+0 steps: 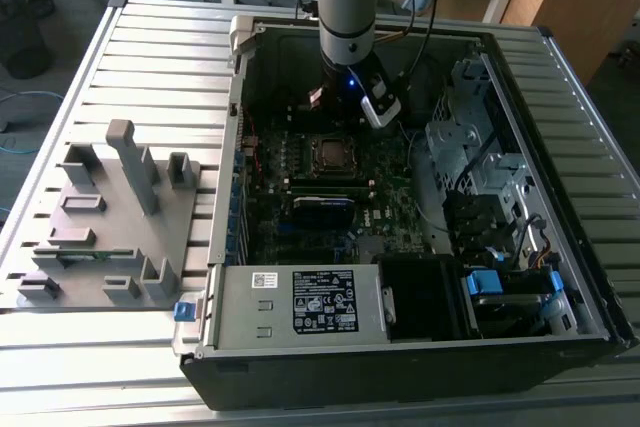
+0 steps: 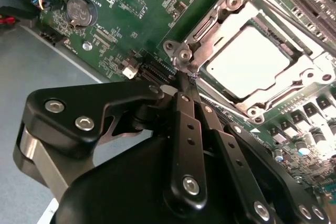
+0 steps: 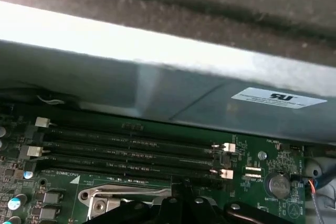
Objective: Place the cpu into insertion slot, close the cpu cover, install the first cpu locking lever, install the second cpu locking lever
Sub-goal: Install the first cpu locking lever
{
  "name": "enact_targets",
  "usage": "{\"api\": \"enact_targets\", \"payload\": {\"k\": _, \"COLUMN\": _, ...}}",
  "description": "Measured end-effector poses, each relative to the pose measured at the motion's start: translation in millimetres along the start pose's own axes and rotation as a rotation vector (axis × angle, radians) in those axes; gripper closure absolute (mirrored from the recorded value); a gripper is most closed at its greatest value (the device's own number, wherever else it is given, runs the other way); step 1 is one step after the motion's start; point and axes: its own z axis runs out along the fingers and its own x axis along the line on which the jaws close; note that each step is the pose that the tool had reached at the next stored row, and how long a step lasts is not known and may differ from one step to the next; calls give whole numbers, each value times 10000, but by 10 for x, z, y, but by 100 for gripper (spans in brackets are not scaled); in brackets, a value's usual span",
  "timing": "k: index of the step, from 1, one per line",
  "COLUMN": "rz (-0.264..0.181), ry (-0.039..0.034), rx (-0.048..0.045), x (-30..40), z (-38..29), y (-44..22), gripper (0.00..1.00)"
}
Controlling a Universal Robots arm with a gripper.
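Print on the black label (image 1: 325, 302) atop the power supply (image 1: 245, 325) and on the white sticker (image 3: 278, 98) (stuck to the case wall (image 3: 157, 85)) was illegible.

Cpu (image 2: 247, 61): matt, pale grey metal top. Cpu cover (image 2: 218, 24): bright silver metal with a smooth sheen. Circuit board (image 2: 136, 30): glossy green laminate. Jaws: matt black links with shiny steel screws. Bench (image 1: 150, 47): ribbed, dull grey metal. Fixture block (image 1: 100, 247): matt grey plastic.

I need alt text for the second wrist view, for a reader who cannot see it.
The black gripper, jaws together, has its tips at a corner of the closed cpu cover, whose window shows the silver cpu. Green motherboard with a coin battery surrounds it.
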Motion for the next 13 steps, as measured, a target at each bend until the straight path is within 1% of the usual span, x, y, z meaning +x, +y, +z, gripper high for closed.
{"api": "enact_targets", "payload": {"k": 6, "rz": 112, "ry": -57, "rx": 14, "x": 71, "z": -6, "y": 29, "gripper": 90}}
{"api": "enact_targets", "payload": {"k": 8, "rz": 132, "ry": -72, "rx": -8, "x": 86, "z": -7, "y": 38, "gripper": 90}}
{"api": "enact_targets", "payload": {"k": 11, "rz": 179, "ry": -97, "rx": -66, "x": 110, "z": -9, "y": 49, "gripper": 90}}
{"api": "enact_targets", "payload": {"k": 13, "rz": 265, "ry": -117, "rx": -63, "x": 115, "z": -9, "y": 52, "gripper": 90}}
